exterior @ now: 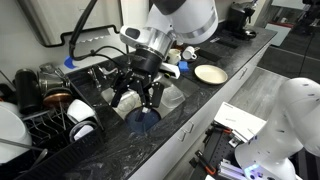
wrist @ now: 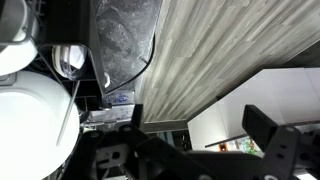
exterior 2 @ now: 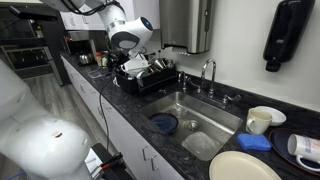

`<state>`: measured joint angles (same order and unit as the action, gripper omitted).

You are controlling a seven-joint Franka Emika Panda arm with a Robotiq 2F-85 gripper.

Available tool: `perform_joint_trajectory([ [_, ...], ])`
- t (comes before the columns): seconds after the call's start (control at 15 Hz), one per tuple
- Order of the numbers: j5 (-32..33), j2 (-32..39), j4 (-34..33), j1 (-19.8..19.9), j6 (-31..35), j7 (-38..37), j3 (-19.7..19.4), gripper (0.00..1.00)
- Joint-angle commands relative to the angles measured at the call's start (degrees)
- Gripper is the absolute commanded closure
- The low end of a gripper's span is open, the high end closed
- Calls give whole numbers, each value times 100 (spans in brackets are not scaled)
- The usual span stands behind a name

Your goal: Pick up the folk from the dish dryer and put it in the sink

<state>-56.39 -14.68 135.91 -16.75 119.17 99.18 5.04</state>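
Observation:
The black wire dish dryer [exterior 2: 152,76] stands on the dark counter beside the sink [exterior 2: 205,112]; it also shows in an exterior view [exterior: 45,112]. It holds white dishes and cups. I cannot make out a fork in any view. My gripper [exterior: 141,96] hangs over the near end of the rack, by the edge of the sink [exterior: 170,108], and shows in the other exterior view too [exterior 2: 136,63]. In the wrist view the gripper [wrist: 198,113] has its dark fingers wide apart with nothing between them. A blue bowl [exterior 2: 163,123] lies in the basin.
A curved faucet [exterior 2: 208,72] stands behind the sink. A round cream plate [exterior: 210,73], a mug [exterior 2: 262,120] and a blue sponge [exterior 2: 255,142] sit on the counter past the sink. The wrist view shows a white bowl [wrist: 30,125], the counter edge and wood floor.

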Motion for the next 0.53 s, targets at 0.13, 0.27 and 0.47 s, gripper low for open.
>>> perform_joint_trajectory([
  [0.13, -478, 257, -37, -29, 337, 539, 548, 0],
  [0.27, -626, 437, -111, -57, 761, 566, 765, 0],
  [0.47, -915, 752, -270, -110, 1563, 521, 1027, 0],
])
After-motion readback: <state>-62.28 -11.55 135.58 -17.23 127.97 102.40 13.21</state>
